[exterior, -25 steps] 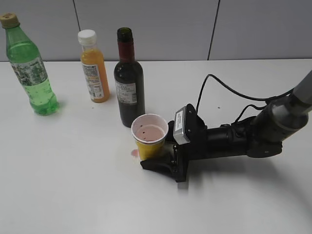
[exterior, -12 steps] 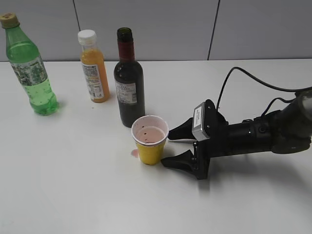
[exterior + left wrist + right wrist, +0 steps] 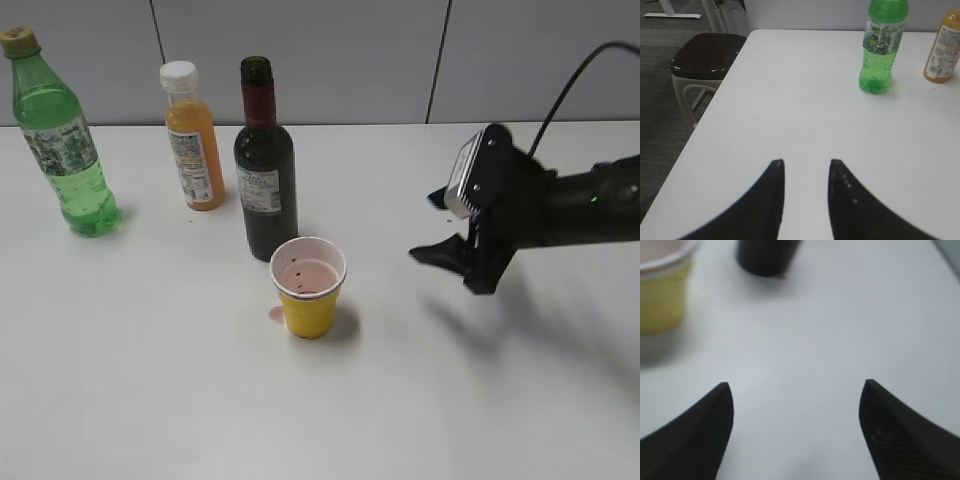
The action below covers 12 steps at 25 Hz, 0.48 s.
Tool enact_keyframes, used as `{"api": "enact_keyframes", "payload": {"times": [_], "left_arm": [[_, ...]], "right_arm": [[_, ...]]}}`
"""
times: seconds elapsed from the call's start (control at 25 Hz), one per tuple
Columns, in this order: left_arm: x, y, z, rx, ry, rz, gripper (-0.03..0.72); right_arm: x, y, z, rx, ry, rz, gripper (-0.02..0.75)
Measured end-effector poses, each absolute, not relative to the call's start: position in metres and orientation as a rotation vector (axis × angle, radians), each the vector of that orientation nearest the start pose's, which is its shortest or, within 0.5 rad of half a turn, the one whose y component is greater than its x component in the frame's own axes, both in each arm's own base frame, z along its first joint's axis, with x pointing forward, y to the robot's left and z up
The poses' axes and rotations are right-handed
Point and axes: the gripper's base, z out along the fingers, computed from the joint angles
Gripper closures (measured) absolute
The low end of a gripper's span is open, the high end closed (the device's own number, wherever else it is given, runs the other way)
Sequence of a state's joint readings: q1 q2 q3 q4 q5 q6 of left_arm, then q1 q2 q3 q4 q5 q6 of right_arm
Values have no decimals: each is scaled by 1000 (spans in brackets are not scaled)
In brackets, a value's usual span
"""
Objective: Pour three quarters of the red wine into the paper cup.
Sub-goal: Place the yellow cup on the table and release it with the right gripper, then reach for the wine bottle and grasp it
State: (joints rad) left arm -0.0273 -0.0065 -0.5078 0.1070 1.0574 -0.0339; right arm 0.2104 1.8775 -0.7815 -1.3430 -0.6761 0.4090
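The dark green wine bottle (image 3: 264, 170) with red neck foil and white label stands upright and uncapped on the white table; its base shows in the right wrist view (image 3: 767, 255). The yellow paper cup (image 3: 308, 287) stands just in front of it, holding pinkish liquid, and shows at the top left of the right wrist view (image 3: 660, 285). My right gripper (image 3: 434, 226) is open and empty, raised to the right of the cup and apart from it. My left gripper (image 3: 806, 162) is open and empty over bare table, out of the exterior view.
An orange juice bottle (image 3: 194, 140) with white cap and a green soda bottle (image 3: 59, 140) stand left of the wine bottle. A small pink spill (image 3: 274, 314) lies by the cup. A dark stool (image 3: 705, 55) stands beyond the table's left edge.
My right gripper pulled back from the paper cup to the right and up. The cup stayed in place upright.
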Motion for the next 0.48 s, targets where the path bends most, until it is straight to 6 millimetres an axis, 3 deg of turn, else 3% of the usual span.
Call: {"api": "enact_keyframes", "payload": {"times": [0.12,0.24,0.36,0.48], "left_arm": [[-7,9,280,-12,2023,89,452],[-7,9,280,-12,2023,89,452],[-7,9,280,-12,2023,89,452],[-7,9,280,-12,2023,89,452]], "right_arm": [[307,104,172,-1345,1770,122,144],[295,86,233,-1244,1707,-144,146],[264,66,300,-1093,1603,-373,146],[225,41,349,-946,1526,-615,146]]}}
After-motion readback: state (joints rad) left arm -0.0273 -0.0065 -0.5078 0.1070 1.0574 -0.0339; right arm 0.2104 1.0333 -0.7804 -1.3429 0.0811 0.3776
